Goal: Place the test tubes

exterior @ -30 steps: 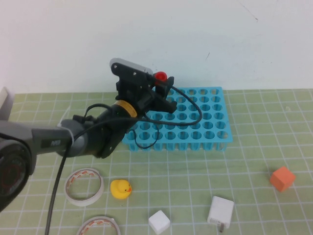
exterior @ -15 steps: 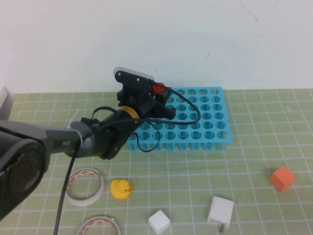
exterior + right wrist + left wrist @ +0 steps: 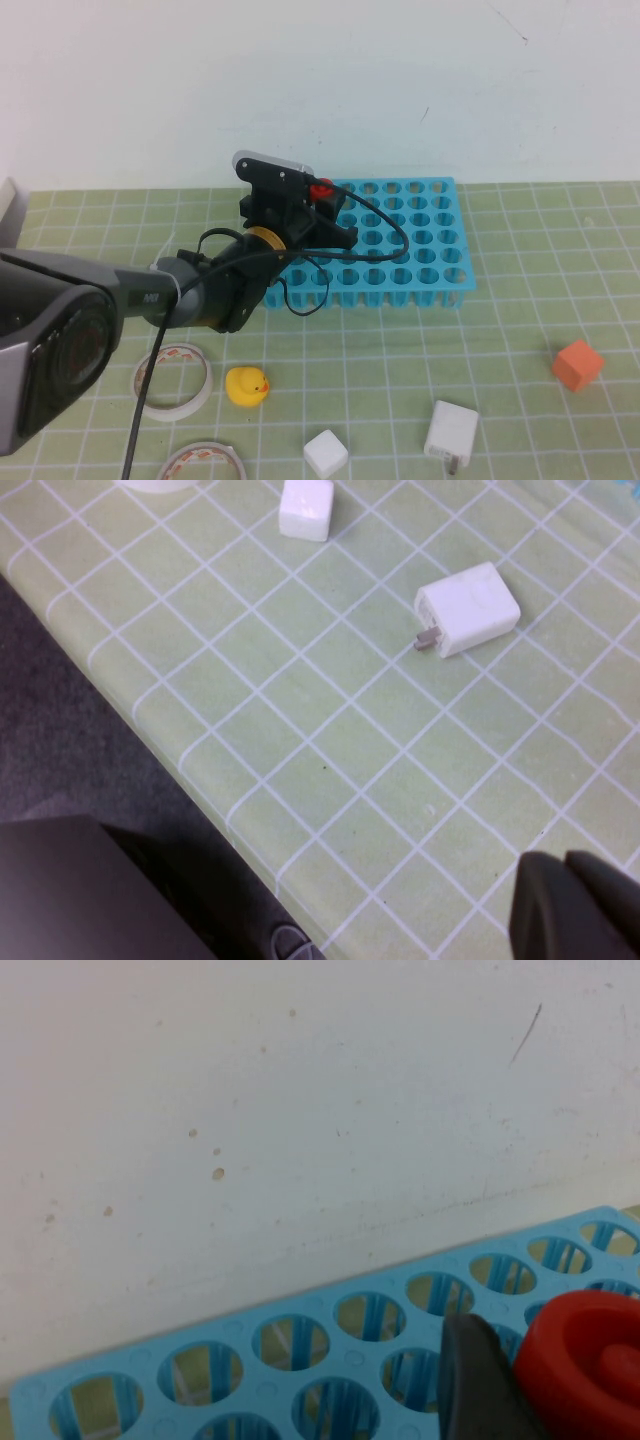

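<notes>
A green gridded mat [image 3: 520, 330] covers the table in front of a plain white wall [image 3: 400, 80]. A yellow duck [image 3: 246, 385], tape rolls and small blocks lie toward the mat's near edge. The left gripper [image 3: 322, 202] has come down since a second ago and now sits closer over the rear left holes of the blue rack [image 3: 449, 184]. It is clamped on the test tube [image 3: 320, 188], whose red cap is uppermost. The tube's body is hidden, so its tilt cannot be told. The right gripper [image 3: 566, 882] hangs closed and empty over the mat's near edge, beside a white charger [image 3: 468, 608].

Red-capped test tube [image 3: 321, 189] above blue rack's [image 3: 400, 298] far-left holes.
</notes>
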Controlling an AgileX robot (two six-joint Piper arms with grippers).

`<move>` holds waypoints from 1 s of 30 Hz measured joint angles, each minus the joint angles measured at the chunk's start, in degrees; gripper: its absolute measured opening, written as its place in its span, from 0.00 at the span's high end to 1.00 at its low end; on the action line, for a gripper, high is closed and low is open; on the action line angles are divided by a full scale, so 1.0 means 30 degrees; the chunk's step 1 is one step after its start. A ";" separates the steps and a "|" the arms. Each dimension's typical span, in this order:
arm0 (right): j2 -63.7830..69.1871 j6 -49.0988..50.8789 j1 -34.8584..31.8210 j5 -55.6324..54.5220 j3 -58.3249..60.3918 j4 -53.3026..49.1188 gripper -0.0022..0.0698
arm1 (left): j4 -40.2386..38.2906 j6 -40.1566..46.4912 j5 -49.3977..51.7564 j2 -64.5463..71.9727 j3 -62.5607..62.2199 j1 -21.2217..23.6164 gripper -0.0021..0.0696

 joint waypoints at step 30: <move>0.0000 0.0000 0.0000 0.0000 0.0000 0.0000 0.97 | -0.0085 0.0268 0.0843 -0.0769 0.0000 0.0000 0.34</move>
